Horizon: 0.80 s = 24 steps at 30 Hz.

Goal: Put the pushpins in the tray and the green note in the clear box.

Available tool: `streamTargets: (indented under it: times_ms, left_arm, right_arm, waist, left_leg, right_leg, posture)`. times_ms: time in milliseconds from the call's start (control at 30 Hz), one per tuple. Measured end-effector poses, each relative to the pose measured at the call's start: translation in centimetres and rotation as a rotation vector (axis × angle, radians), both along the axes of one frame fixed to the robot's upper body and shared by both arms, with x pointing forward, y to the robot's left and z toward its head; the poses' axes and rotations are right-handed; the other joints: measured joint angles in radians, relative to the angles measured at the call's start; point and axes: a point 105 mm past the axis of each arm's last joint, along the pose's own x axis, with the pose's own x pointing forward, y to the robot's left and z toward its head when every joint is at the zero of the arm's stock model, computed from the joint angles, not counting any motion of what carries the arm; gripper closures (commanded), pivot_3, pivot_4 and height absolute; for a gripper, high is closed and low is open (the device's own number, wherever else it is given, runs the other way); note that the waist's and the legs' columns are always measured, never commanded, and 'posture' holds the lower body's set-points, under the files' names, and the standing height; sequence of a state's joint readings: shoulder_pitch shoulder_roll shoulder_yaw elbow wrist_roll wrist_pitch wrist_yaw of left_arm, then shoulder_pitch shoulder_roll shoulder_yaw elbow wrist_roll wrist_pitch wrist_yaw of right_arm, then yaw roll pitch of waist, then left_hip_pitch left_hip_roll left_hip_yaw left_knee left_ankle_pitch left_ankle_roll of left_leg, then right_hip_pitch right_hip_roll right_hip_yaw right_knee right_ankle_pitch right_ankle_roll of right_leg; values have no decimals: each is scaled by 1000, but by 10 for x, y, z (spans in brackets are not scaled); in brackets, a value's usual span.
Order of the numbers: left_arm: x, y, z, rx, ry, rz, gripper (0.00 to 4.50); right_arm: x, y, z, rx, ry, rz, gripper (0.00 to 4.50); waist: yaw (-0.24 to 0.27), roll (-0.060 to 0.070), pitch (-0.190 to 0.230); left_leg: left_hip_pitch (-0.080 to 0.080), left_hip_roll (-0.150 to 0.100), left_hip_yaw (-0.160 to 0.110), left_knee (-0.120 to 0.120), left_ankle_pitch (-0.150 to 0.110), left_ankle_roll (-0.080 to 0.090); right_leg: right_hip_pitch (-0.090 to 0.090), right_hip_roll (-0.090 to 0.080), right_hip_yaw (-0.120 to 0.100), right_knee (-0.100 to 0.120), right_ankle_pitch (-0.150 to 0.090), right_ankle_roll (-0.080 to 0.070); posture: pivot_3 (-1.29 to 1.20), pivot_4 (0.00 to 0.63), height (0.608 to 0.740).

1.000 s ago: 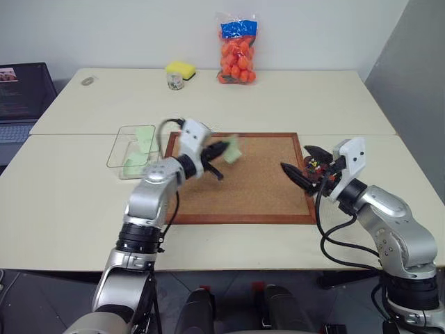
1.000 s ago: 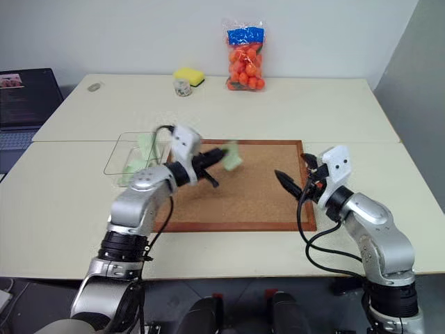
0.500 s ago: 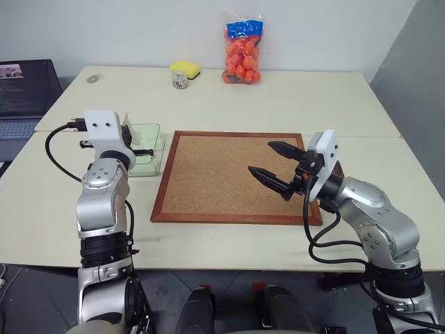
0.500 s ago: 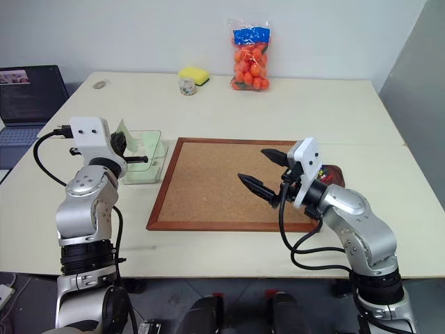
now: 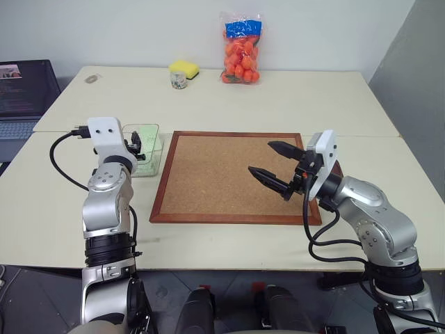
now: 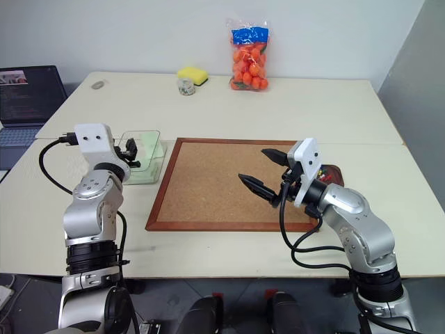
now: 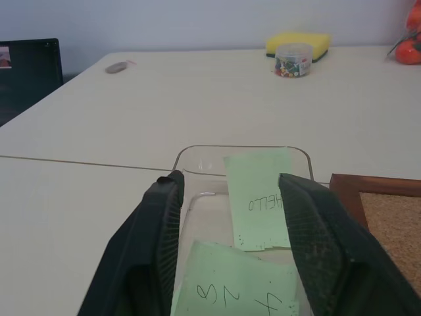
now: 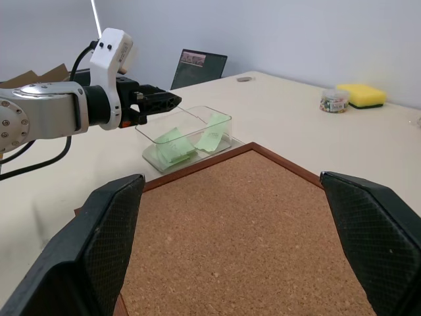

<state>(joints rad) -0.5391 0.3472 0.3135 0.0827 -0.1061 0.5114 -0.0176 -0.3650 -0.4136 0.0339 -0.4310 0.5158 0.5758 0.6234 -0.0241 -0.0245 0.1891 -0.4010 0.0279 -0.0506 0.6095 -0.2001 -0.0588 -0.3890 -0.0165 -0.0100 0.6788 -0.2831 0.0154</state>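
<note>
Green notes (image 7: 258, 197) lie inside the clear box (image 5: 143, 149). Left gripper (image 5: 137, 144) hovers there with fingers apart, holding nothing. Right gripper (image 5: 272, 169) fingers stand wide over the cork board (image 5: 215, 182).

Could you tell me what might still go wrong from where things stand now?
One green note leans upright against the wall of the clear box rather than lying flat, so the left gripper, open just above it, might catch it when pulling away. The open right gripper is held well above the cork board and is unlikely to scrape it.
</note>
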Motion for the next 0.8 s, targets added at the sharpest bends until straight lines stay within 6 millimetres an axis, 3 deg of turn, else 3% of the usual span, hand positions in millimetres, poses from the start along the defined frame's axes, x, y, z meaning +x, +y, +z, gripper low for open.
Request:
streamTargets:
  times_ms: [200, 233, 533, 667, 800]
  left_arm:
    - [3, -15, -5, -11, 20, -98, 76]
    - [3, -19, -6, -10, 25, -122, 15]
    - [-16, -70, -13, -48, 19, -344, 15]
    - [-31, -84, -25, -82, 12, -349, 15]
    - [-40, -92, -38, -107, 34, -341, 15]
  right_arm:
    - [7, -8, -4, -20, -1, -95, 0]
    - [9, -10, -6, -20, 5, -117, 0]
    - [30, -43, -29, -65, 43, -507, 0]
    - [31, -57, -43, -97, 53, -660, 0]
    - [31, -58, -51, -89, 70, -725, 0]
  waist:
    - [0, 0, 0]
    - [-1, 0, 0]
    - [0, 0, 0]
    - [0, 0, 0]
    - [-2, 0, 0]
  left_leg:
    - [0, 0, 0, 0, 0, 0]
    - [0, 0, 0, 0, 0, 0]
    - [0, 0, 1, 0, 0, 0]
    - [0, 0, 1, 0, 0, 0]
    - [0, 1, 0, 0, 0, 0]
  right_leg:
    - [0, 0, 0, 0, 0, 0]
    - [0, 0, 0, 0, 0, 0]
    - [0, -1, 2, 0, 0, 0]
    - [0, -1, 3, 0, 0, 0]
    - [0, 0, 2, 1, 0, 0]
  posture:
    - [0, 150, 740]
    - [0, 150, 740]
    - [0, 150, 740]
    - [0, 150, 740]
    - [0, 150, 740]
